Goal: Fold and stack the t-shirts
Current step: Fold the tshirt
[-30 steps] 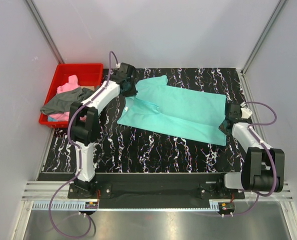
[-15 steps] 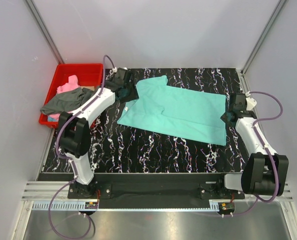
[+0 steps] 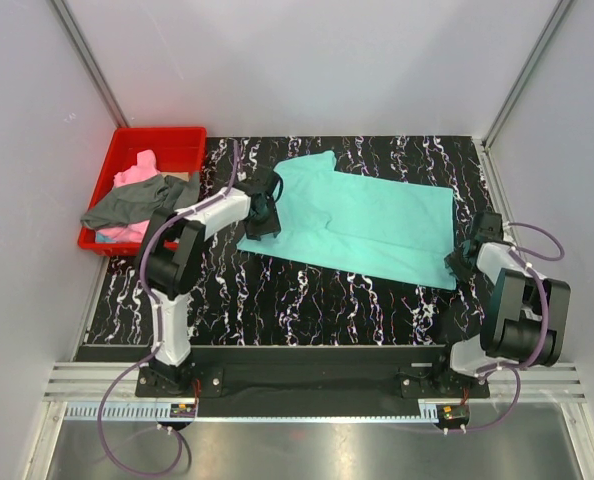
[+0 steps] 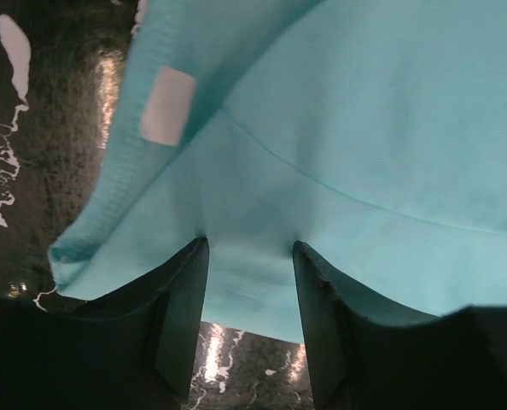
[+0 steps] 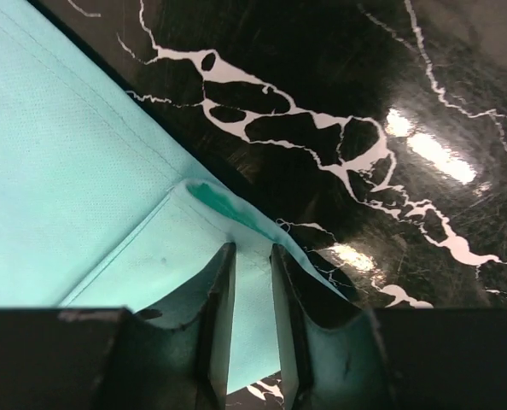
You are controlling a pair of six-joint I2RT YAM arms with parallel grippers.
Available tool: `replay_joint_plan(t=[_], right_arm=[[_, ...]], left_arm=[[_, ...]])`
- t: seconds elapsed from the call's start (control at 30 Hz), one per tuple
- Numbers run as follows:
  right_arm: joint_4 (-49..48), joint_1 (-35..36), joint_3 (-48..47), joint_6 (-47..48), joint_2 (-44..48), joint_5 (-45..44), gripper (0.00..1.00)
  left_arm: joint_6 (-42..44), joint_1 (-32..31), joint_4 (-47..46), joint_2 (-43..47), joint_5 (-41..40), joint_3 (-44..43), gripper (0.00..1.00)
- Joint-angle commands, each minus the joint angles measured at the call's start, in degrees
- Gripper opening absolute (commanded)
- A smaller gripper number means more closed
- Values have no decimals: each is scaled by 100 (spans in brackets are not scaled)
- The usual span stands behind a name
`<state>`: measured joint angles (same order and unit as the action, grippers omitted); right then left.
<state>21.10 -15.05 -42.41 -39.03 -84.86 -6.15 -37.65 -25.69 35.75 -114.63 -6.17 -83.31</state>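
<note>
Left wrist view: the left gripper [image 4: 249, 256] had its two fingers well apart, hanging low over the collar end of the teal t-shirt [image 4: 364, 128], with the cloth lying flat across the gap rather than being squeezed. A small white label [image 4: 168, 117] showed inside the neckband just beyond the fingertips.

Over on the right wrist cam, the right gripper [image 5: 252, 256] sat at the shirt's bottom corner, where the hem had curled up a bit. Its fingers were only a narrow slot apart with teal cloth showing in that slot. Honestly couldn't tell if they were nipping it or just sitting over it.

From the top camera, the teal shirt was spread out, one side folded in, across the middle of the black marbled table [image 3: 307, 290], between the two arms. The pink t-shirt [image 3: 137, 172] and dark grey t-shirt [image 3: 127, 208] were heaped in the red bin [image 3: 182, 140] at the far left, the grey one spilling over its left edge.
</note>
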Motion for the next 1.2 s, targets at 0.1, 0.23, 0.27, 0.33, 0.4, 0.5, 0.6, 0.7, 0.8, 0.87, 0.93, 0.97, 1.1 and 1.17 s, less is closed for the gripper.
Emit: replay_joint_plan(t=[0.1,0.23,0.27,0.33,0.4,0.5,0.6,0.7,0.8,0.87,0.93,0.97,1.1,1.17], right_arm=[[393,-77,330,-219,706,114,35],[763,-77,322,-202,1585,185,41],[738,-77,287,-150,1682,150,44],[693,-77,76,-27,1622,-87,54],[606,-77,-335,262,1359,78,54],[570,-77,-1020,561,876,569,54],[702,-77,-1637,834,462,1026,54],[720,-77,-1831,914,374,1265,53],[711,-77,-1788,914,461,1380,52],[720,-77,-1735,932,566,1328,52],[790,-77,-1726,1002,619,1161,52],[808,-77,-1726,1011,646,1108,52],[1018,-77,-1884,1046,602,958,53],[1036,-77,-1946,1064,541,1002,53]], left_arm=[[-129,56,423,-174,-718,-581,49],[-164,47,759,238,-613,-854,51],[-155,38,619,431,-526,-532,52],[-103,38,4,967,53,-100,54],[-94,38,-295,1179,343,331,55],[38,47,-524,979,555,622,54],[109,47,-690,609,897,605,52],[-14,38,-954,468,1224,772,50],[-269,38,-729,415,987,956,49],[-435,29,-526,493,629,1140,49],[-489,-32,-315,634,320,1325,49],[-593,-50,-262,852,232,1552,49],[-945,-155,-103,1591,73,2265,50],[-1060,-278,-94,2055,168,2616,50]])
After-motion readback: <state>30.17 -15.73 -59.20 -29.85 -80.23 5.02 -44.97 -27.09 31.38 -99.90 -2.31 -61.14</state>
